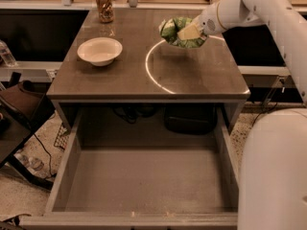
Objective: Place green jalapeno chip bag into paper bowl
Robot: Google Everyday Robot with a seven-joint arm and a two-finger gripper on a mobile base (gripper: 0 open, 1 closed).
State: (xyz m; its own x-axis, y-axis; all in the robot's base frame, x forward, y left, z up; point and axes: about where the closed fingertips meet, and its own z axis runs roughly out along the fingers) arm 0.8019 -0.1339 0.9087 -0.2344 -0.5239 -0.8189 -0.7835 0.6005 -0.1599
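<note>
No legible text, even on chip bag (171, 29) gripped by end effector (190, 33).

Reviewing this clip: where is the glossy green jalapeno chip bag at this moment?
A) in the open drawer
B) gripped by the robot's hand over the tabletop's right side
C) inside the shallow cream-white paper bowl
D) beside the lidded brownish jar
B: the hand is shut on the glossy green jalapeno chip bag over the right side of the tabletop, apart from the shallow cream-white paper bowl at the left.

Table (120, 80): paper bowl (100, 51) left, jar (104, 6) behind (lidded); end effector (189, 32) above right, gripping green jalapeno chip bag (171, 28).
</note>
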